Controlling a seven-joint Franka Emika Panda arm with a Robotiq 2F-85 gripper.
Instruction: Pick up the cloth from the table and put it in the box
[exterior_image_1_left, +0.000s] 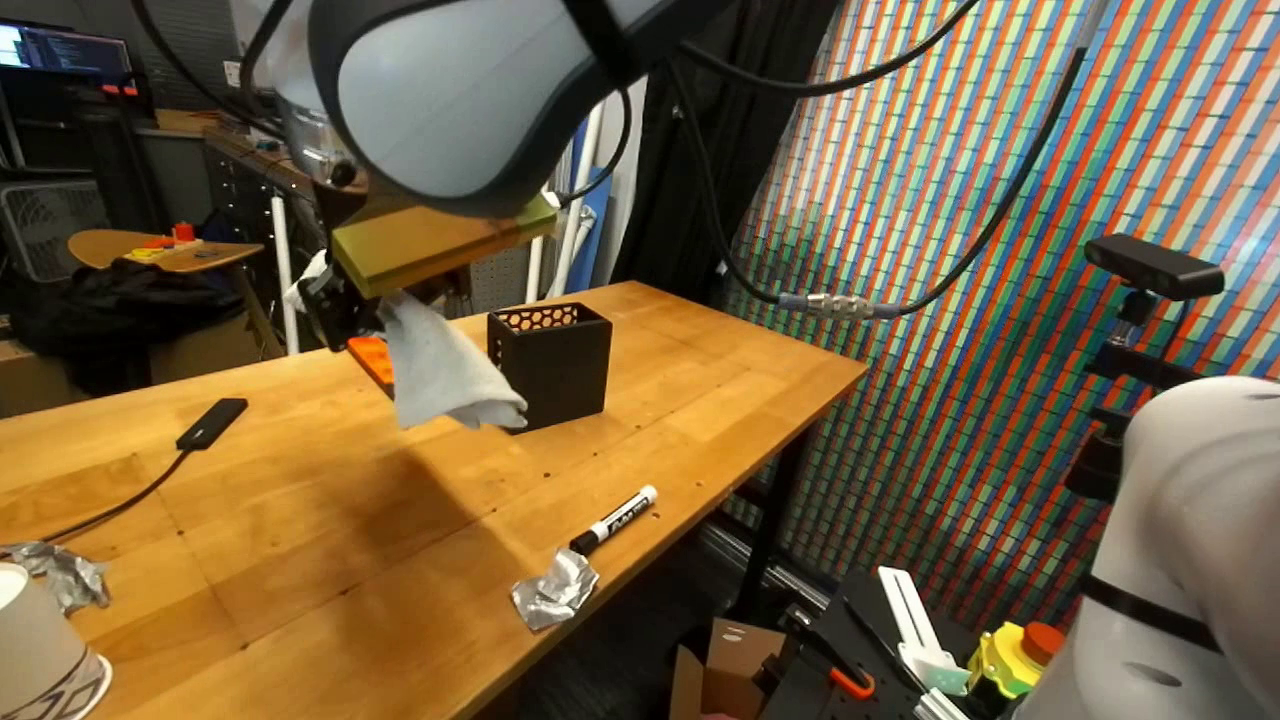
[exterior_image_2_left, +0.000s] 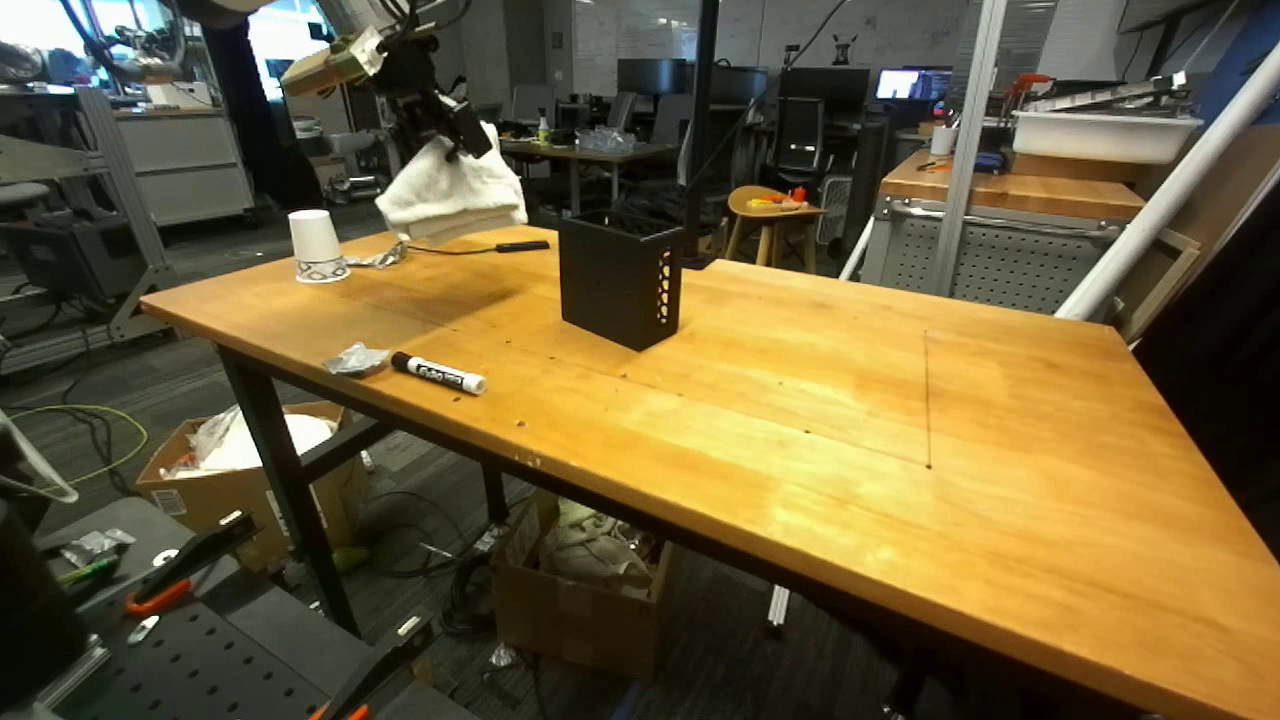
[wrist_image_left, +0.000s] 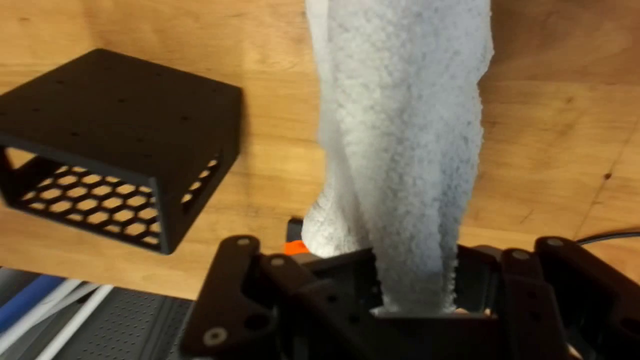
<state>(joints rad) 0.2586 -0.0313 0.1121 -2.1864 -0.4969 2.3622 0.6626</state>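
Apparently the carrying step: end effector (wrist_image_left: 415, 295) pinching cloth (wrist_image_left: 400, 140); next, swing above box (wrist_image_left: 135, 100) at wrist view's ten o'clock.

I have a pale grey arm (exterior_image_1_left: 440, 110) edged in black, black cables (exterior_image_1_left: 800, 90), a dark gripper (wrist_image_left: 417, 287) with round screws (wrist_image_left: 215, 336) and, past the tabletop's edge (exterior_image_1_left: 740, 465), a black-banded white link (exterior_image_1_left: 1140, 540).

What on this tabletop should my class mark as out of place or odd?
A crumpled foil scrap beside the marker and a second scrap near the cup look like stray litter. The cup is odd too: upside down, wider rim lowermost.
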